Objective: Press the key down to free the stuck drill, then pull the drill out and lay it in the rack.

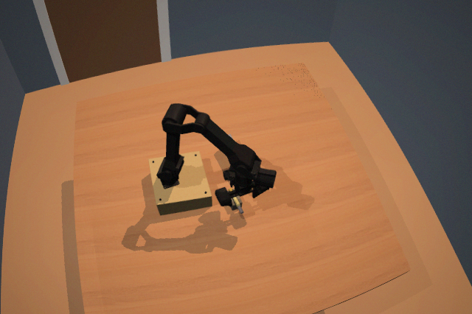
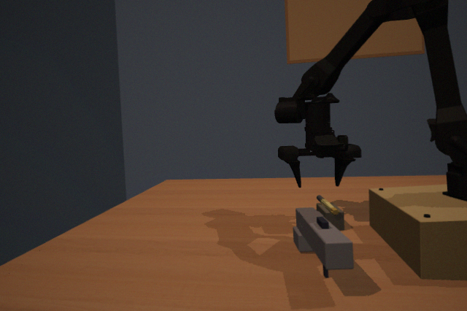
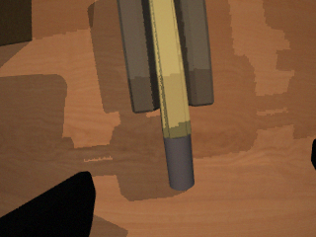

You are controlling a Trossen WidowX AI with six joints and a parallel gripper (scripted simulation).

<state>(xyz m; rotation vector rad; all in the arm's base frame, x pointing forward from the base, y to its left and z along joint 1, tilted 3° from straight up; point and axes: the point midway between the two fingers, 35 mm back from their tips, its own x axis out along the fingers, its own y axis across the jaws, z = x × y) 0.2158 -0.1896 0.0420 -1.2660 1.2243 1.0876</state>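
Note:
The drill point(image 3: 168, 59) point(image 2: 327, 204) point(image 1: 237, 204) has a yellow body and a grey tip, and lies lengthwise in the rack point(image 3: 132, 39) point(image 2: 336, 220), between its two grey bars. Its tip sticks out past the rack's end. My gripper point(image 2: 317, 185) point(image 1: 240, 193) is open and empty and hangs straight above the drill, well clear of it. In the wrist view only the dark finger edges show at lower left and at the right edge. The grey housing block point(image 2: 330, 245) stands beside the rack, with the small dark key point(image 2: 321, 220) on its top.
The arm's tan base block point(image 1: 190, 189) point(image 2: 407, 232) stands close beside the rack. A small dark peg point(image 2: 325, 271) sticks out under the housing's near end. The wooden table point(image 1: 304, 189) spreads wide around.

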